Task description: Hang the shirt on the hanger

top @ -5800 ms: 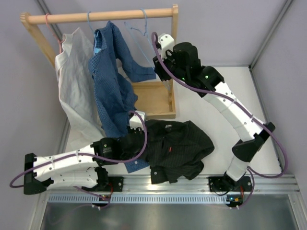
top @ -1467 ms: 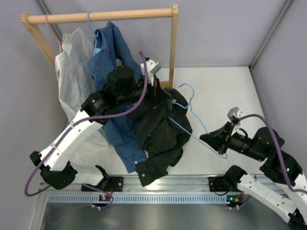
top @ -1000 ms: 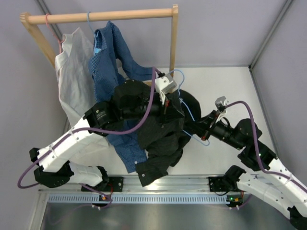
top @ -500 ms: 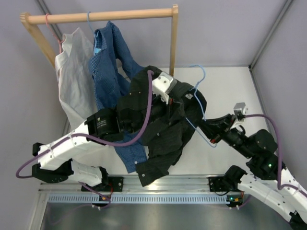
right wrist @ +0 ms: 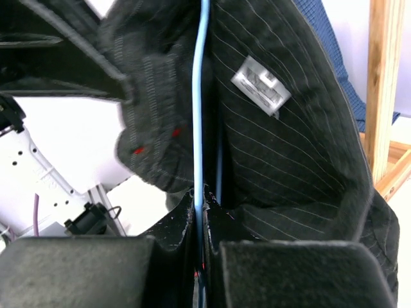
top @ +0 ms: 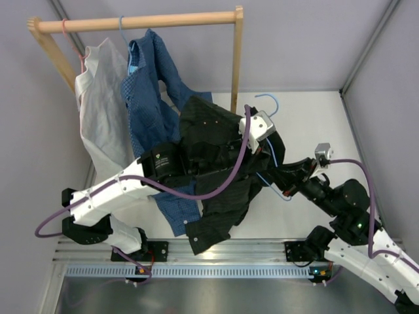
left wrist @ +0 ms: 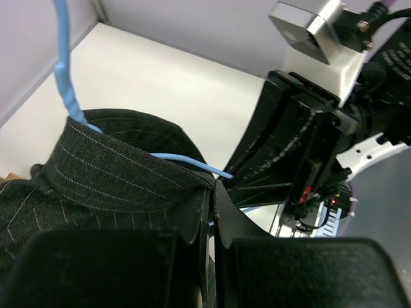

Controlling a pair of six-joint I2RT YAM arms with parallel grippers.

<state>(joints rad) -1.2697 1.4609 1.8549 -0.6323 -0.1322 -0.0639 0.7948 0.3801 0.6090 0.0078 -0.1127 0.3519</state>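
The shirt (top: 219, 154) hung in the air above the table (top: 314, 124), bunched over my left arm. Its lower end trailed down to the near edge by the metal rail, and its upper end lay near the foot of the rack's right post. The hanger (right wrist: 198, 96) was partly inside it. In the right wrist view the light-blue wire ran straight up through the opened neck, just beside the pale sewn label (right wrist: 260, 85). From above, the curved hook stood clear of the cloth near the collar.

My left tool (left wrist: 210, 194) was pinched tight on the edge of the pinstriped collar, with no gap between its fingers. A run of blue wire came out from under that collar, just beside the grip. My right tool (right wrist: 200, 194) was clamped just as tight on the hanger's wire at its lower part, and the shirt hung around the wire above it. The two tools faced each other closely, the right below and to the right of the left.

Behind, on the wooden rack (top: 137, 21), hung the blue patterned shirt (top: 147, 98) and the pale grey shirt (top: 98, 98). The blue one touched the black cloth.
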